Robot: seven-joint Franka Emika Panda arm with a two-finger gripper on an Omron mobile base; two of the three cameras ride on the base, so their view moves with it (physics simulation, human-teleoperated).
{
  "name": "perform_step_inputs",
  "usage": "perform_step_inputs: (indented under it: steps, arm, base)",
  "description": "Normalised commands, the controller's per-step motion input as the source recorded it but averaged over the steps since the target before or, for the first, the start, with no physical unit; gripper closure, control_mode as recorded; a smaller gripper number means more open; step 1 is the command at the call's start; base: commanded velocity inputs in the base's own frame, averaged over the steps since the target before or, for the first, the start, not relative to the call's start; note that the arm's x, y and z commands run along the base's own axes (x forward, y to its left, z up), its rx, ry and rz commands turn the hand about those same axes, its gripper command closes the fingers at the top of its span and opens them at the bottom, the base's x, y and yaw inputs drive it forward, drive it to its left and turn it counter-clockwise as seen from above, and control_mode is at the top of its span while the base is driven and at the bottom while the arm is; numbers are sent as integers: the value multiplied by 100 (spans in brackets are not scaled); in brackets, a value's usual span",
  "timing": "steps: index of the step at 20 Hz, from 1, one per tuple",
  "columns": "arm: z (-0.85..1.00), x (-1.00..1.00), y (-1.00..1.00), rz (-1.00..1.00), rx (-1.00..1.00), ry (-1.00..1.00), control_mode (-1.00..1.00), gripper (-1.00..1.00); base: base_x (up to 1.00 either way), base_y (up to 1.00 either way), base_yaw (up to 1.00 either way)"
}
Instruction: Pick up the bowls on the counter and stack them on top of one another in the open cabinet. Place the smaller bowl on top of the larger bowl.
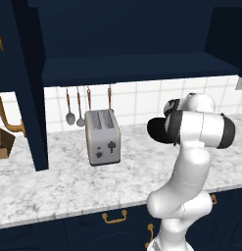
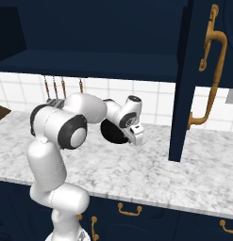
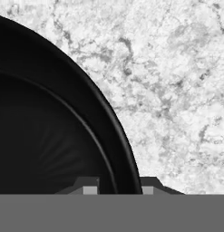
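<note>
From the hand view I see the gripper point(image 3: 115, 189) straddling the rim of a glossy black bowl point(image 3: 50, 136), one fingertip point(image 3: 90, 189) inside the wall and the other outside, narrowed onto it with the marble counter point(image 3: 177, 90) beyond. Which of the two bowls this is I cannot tell. The right base view shows what that close shot hides: the bowl point(image 2: 113, 132) behind the wrist and the open cabinet point(image 2: 94, 63) overhead. The left base view adds a silver toaster point(image 1: 102, 136) on the counter point(image 1: 54, 181), with the bowl point(image 1: 156, 130) peeking from behind the arm.
</note>
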Motion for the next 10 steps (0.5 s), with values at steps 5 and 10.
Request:
perform_step_inputs:
  steps: [5, 10]
  arm:
    - [60, -69, 0, -13, 1, -4, -100, 100]
    - [63, -77, 0, -13, 0, -3, -100, 100]
  base:
    - [0, 0, 0]
    - [0, 0, 0]
